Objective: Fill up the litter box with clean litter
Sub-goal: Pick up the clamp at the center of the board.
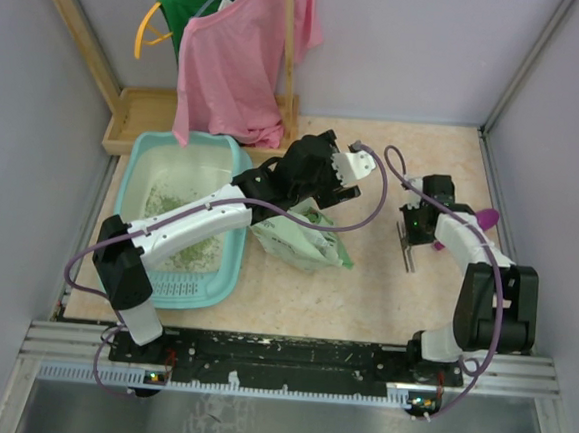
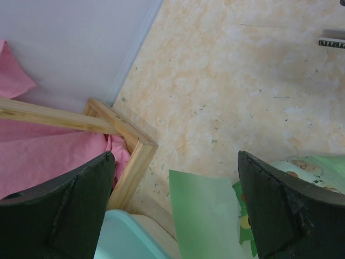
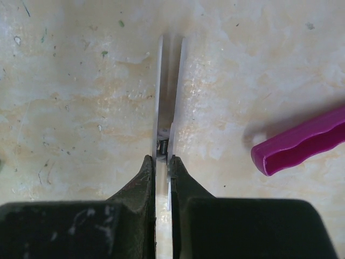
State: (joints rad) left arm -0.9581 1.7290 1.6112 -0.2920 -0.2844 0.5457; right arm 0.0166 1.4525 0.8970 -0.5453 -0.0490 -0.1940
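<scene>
At 9 o'clock on the worktop (image 1: 364, 293) sits the litter box (image 1: 137, 179), stiff, light plastic. The clean litter (image 1: 194, 256) thinly covers its base, thickest toward the 6 o'clock end. The granules are loose and would slide and scatter, so pinching is useless; they likely need pouring or scooping. The left forearm (image 1: 189, 219) crosses above the box and would block pouring. The left pincer (image 1: 351, 171) hangs wide open, gripping nothing, above the pale green bag (image 1: 302, 243). The bag slumps against the box's 3 o'clock rim, soft and floppy, probably best taken near its top edge. At 3 o'clock the right pincer (image 3: 163, 162) is closed on a long metal clip, with the magenta scoop (image 3: 302, 143) just beside it. A wooden tray (image 1: 126, 123) and pink garment (image 1: 236, 62) crowd 11 o'clock.
</scene>
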